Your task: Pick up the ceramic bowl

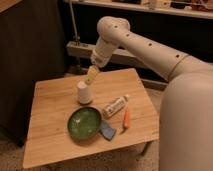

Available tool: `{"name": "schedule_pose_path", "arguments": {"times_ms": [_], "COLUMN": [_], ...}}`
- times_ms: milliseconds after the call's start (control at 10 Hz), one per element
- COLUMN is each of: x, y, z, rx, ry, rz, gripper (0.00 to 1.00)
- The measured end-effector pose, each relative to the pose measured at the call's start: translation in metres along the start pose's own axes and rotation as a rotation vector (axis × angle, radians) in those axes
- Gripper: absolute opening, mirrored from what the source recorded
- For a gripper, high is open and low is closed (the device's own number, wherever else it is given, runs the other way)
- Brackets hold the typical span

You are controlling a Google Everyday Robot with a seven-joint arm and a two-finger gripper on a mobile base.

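The gripper (91, 75) hangs just above the white cup (84, 93); whether it's open or closed, I cannot tell. The ceramic bowl (84, 123) sits on the wooden table (50, 140), just in front of that cup, untouched.

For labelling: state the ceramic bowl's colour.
Ceramic bowl: glossy green, camera view; gripper above the white cup.

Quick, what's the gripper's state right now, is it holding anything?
Gripper: just above the white cup, open or closed cannot be told; the green bowl lies on the table, not held.
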Motion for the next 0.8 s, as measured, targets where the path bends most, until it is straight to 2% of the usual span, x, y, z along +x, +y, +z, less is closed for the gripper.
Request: {"name": "schedule_pose_path", "arguments": {"times_ms": [200, 300, 400, 500, 600, 700, 800], "x": [0.012, 0.014, 0.026, 0.037, 0.039, 0.05, 0.075], "y": [0.012, 0.016, 0.012, 0.004, 0.001, -0.007, -0.021], "z": [0.003, 0.006, 0.006, 0.009, 0.012, 0.015, 0.019], "rx": [0.194, 0.233, 0.247, 0.215, 0.161, 0.067, -0.044], "ry": [0.064, 0.081, 0.101, 0.101, 0.087, 0.062, 0.031], "rz": [0.169, 0.201, 0.231, 0.268, 0.283, 0.319, 0.373], "gripper": [0.8, 0.8, 0.8, 0.8, 0.8, 0.8, 0.8]}}
